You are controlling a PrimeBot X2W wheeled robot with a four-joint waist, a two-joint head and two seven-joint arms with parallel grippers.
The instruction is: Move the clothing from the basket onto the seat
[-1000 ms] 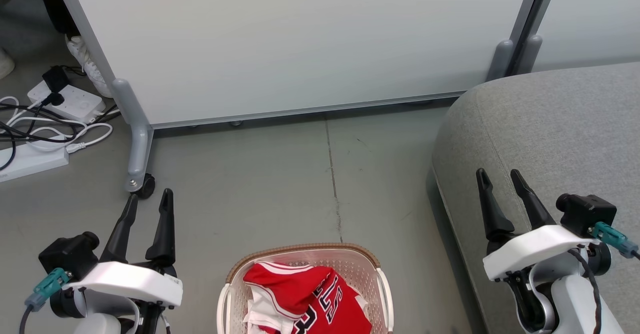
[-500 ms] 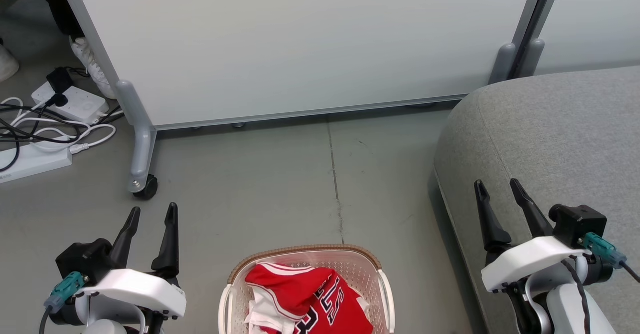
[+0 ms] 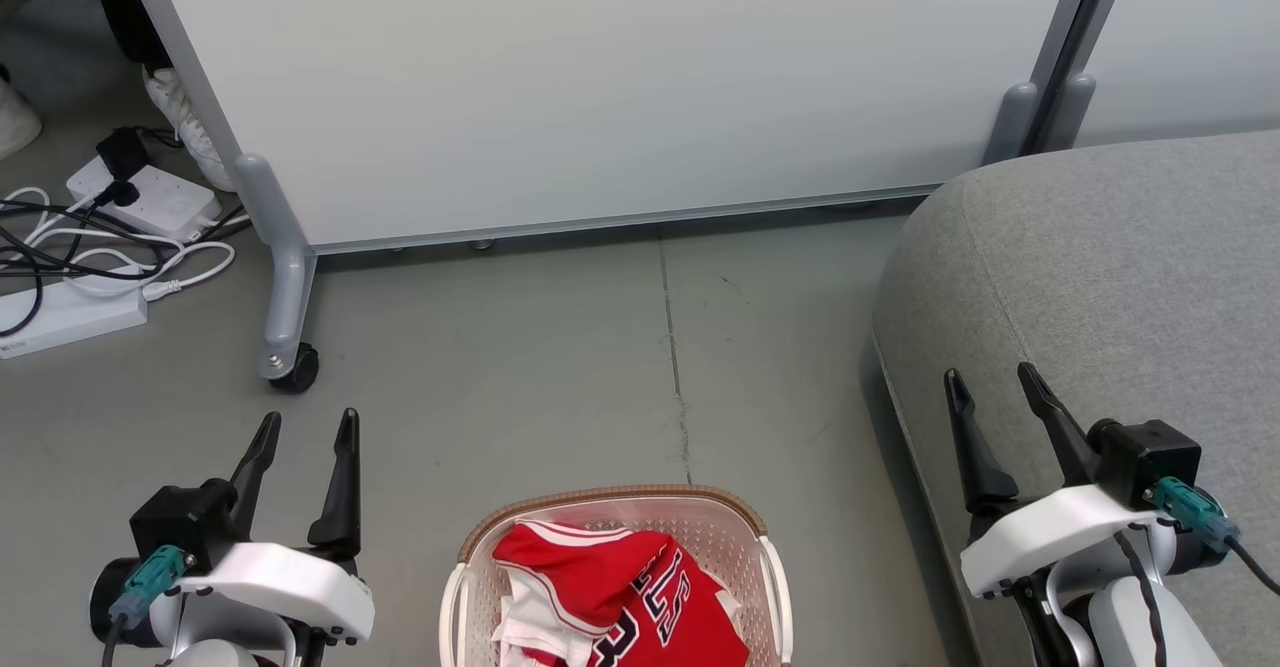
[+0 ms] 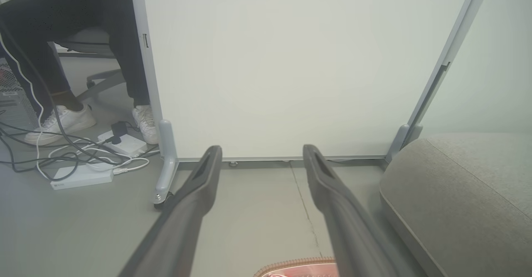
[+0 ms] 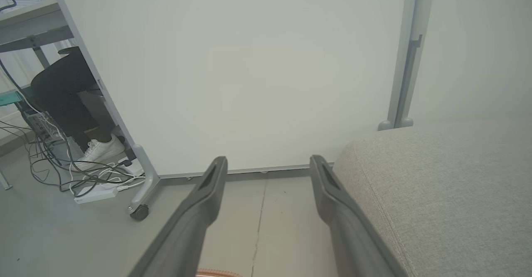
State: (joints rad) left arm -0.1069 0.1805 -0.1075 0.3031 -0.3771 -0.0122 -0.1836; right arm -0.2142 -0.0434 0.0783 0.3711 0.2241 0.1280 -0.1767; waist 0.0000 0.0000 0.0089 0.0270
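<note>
The clothing (image 3: pixel 620 597), a red jersey with white trim and black-and-white numerals, lies bunched in the basket (image 3: pixel 610 502), a cream perforated tub with a brown rim, on the floor at the bottom centre of the head view. A sliver of the basket rim (image 4: pixel 295 264) shows in the left wrist view. The grey seat (image 3: pixel 1100 267) fills the right side; it is also the seat (image 5: pixel 436 185) in the right wrist view. My left gripper (image 3: pixel 305 427) hovers open left of the basket. My right gripper (image 3: pixel 990 382) is open over the seat's front edge. Both hold nothing.
A white partition panel (image 3: pixel 600 87) on castor feet (image 3: pixel 290 367) stands behind the floor. Power strips and tangled cables (image 3: pixel 100 237) lie at the far left. A seated person's legs and white shoes (image 4: pixel 62 119) are behind the panel.
Both grippers have sunk lower in the head view, the left one also shifting a little to the right. The camera has tilted slightly. The basket and jersey lie as before.
</note>
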